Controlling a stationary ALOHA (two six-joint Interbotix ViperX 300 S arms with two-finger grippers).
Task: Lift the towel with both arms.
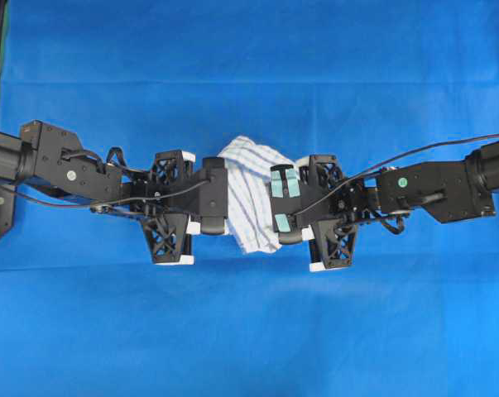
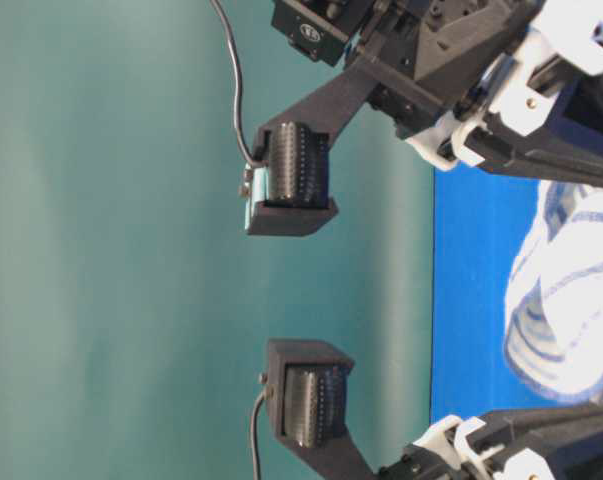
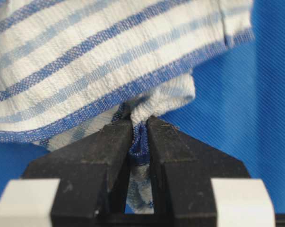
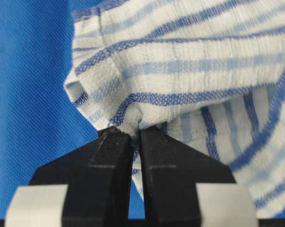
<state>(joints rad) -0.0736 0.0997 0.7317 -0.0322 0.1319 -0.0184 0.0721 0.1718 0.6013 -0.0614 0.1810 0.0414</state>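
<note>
Overhead view shows the towel (image 1: 251,194) bunched in the middle of the blue cloth (image 1: 249,74) that covers the table, with one arm reaching in from each side. The left gripper (image 1: 220,198) meets the towel's left edge, and the right gripper (image 1: 280,205), which carries pale green tape patches (image 1: 287,184), meets its right edge. Both arms lie roughly along one line across the view, their wrists pointing toward each other, and a black cable (image 1: 448,147) runs along the right arm.

The left wrist view shows that claw clenched on the towel: its two black fingers (image 3: 97,158) stand close together with a pinch of blue-hemmed fabric squeezed in the narrow gap between them, and the striped cloth fans out above the tips. The right wrist view shows the same on the other side: the black fingers (image 4: 168,161) are nearly touching, a gathered fold of white and blue fabric caught between their tips, the rest of the towel spreading up and to the right.

The table-level view, turned on its side, shows part of the towel (image 2: 566,290) hanging in soft folds between white and black gripper parts, with the blue cloth beside it.
</note>
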